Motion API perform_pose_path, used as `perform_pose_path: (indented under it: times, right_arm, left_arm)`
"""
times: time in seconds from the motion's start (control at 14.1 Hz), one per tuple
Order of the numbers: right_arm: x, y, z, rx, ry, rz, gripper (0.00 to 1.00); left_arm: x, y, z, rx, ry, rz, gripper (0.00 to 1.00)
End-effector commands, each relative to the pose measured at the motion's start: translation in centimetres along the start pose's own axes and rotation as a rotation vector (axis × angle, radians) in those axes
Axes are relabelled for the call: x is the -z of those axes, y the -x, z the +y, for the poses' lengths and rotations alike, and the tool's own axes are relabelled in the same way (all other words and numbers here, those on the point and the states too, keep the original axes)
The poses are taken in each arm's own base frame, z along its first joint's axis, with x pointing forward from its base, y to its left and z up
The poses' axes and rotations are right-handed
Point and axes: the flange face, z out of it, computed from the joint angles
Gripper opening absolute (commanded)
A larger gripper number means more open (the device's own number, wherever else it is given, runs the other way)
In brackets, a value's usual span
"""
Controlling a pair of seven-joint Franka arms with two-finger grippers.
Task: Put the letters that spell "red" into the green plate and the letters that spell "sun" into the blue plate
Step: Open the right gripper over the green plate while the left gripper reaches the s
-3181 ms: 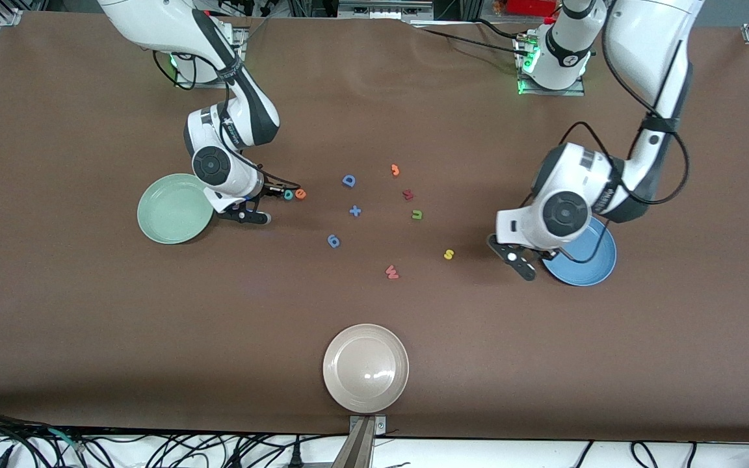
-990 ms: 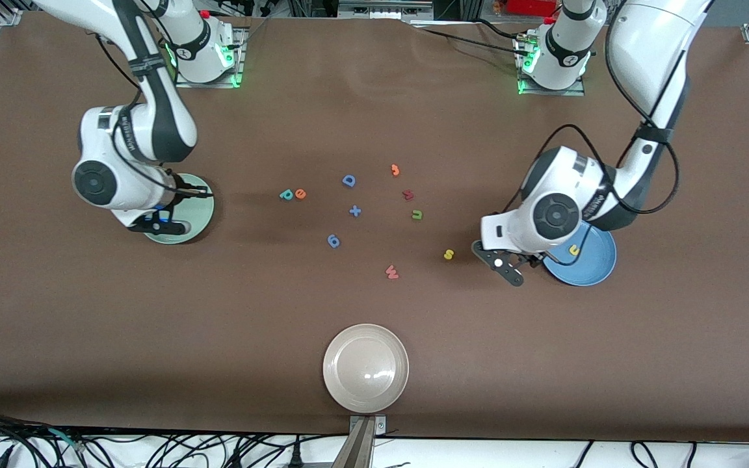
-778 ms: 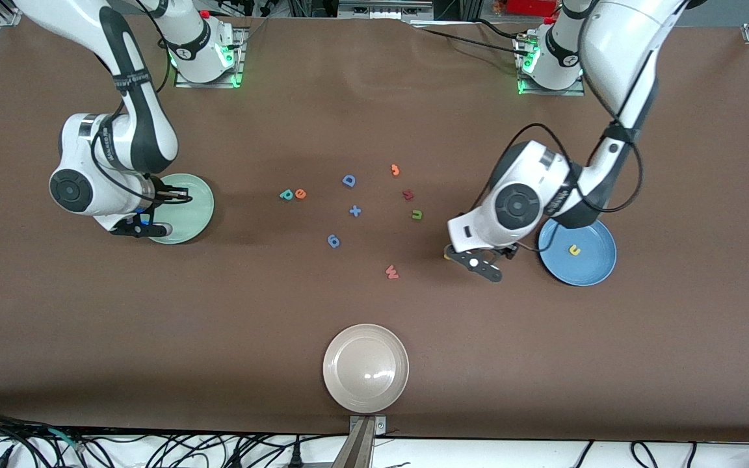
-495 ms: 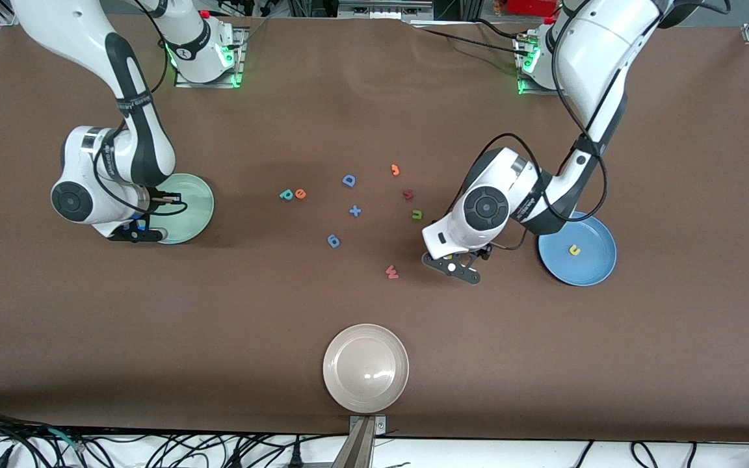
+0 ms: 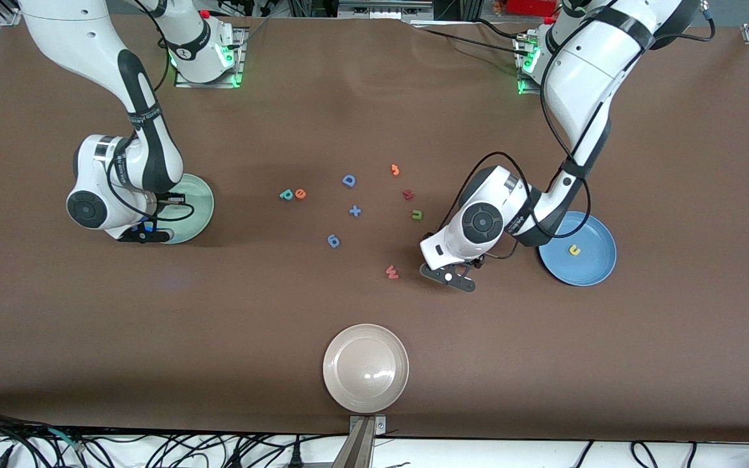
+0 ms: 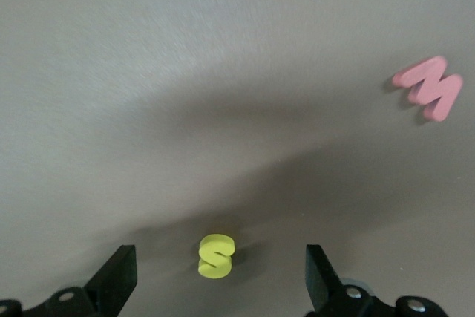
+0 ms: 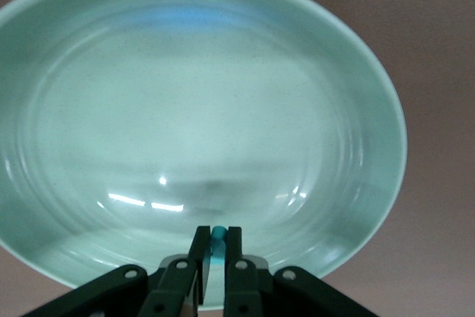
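While the right gripper hangs over the green plate, at the right arm's end of the table, its fingers are pinched tight on a small teal letter, a sliver of which shows between the pads in the right wrist view; which letter it is cannot be read. At the other end the left gripper hovers low over the bare table near the blue plate, jaws spread wide, with the yellow "s" lying flat on the table between its fingers and touched by neither. A red "w" lies just beside that gripper, toward the right arm's end. In the blue plate rests the yellow "u". The olive-green "n" sits on the table farther from the front camera than the left gripper, near a dark red letter and an orange hook-shaped piece. Around the middle of the table lie a teal letter and the orange "e", touching or nearly so, with a blue "D", a blue plus sign and another blue piece close by. A beige plate stands nearest the front camera.
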Motion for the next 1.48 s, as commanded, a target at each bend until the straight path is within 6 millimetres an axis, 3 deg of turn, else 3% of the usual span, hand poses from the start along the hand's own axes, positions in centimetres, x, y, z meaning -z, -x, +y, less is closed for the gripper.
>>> perform_pose_path:
  times: [0.0, 0.07, 0.21, 0.49, 0.64, 0.71, 0.85, 0.92, 0.99, 1.13, 1.27, 1.41]
  right_arm:
    - [-0.1, 0.0, 0.1, 0.016, 0.005, 0.004, 0.78]
    - [0.0, 0.0, 0.0, 0.017, 0.005, 0.005, 0.86]
    - [0.9, 0.0, -0.1, 0.019, -0.001, 0.015, 0.89]
    - [5.1, 0.4, -1.7, 0.02, -0.021, 0.005, 0.91]
    - [7.6, 0.7, -2.8, -0.025, -0.032, -0.019, 0.91]
    - [8.7, 0.9, -4.3, -0.041, -0.031, -0.022, 0.91]
    - [10.5, 1.9, -7.3, -0.082, -0.037, -0.003, 0.91]
    - [11.0, 2.5, -9.1, -0.111, -0.039, 0.005, 0.91]
    - [11.3, 3.0, -10.9, -0.143, -0.038, 0.009, 0.98]
    - [11.5, 3.8, -14.1, -0.207, -0.037, 0.011, 0.98]
    - [11.3, 4.6, -17.2, -0.28, -0.06, 0.008, 0.98]
    - [10.7, 4.7, -19.5, -0.342, -0.097, 0.004, 0.98]
  left_arm:
    - [-0.4, 0.2, 0.3, -0.006, -0.019, 0.001, 0.82]
    - [-0.4, 0.3, 0.4, -0.003, -0.018, -0.001, 0.59]
    - [-1.2, 0.8, 0.4, 0.012, -0.022, -0.018, 0.53]
    - [-1.7, 1.2, 0.3, 0.011, -0.026, -0.032, 0.36]
    - [-1.5, 1.2, 0.3, 0.013, -0.028, -0.036, 0.08]
    - [-1.2, 1.2, 0.1, 0.014, -0.029, -0.034, 0.0]
    - [0.2, 1.0, -0.5, 0.022, -0.037, -0.038, 0.0]
    - [1.5, 1.1, -0.9, 0.027, -0.047, -0.049, 0.0]
    - [3.3, 1.1, -1.2, 0.029, -0.057, -0.048, 0.0]
    - [6.1, 1.5, -2.7, 0.041, -0.083, -0.069, 0.0]
    - [8.7, 2.0, -6.2, -0.003, -0.09, -0.094, 0.0]
    - [10.4, 2.8, -10.9, -0.065, -0.083, -0.135, 0.01]
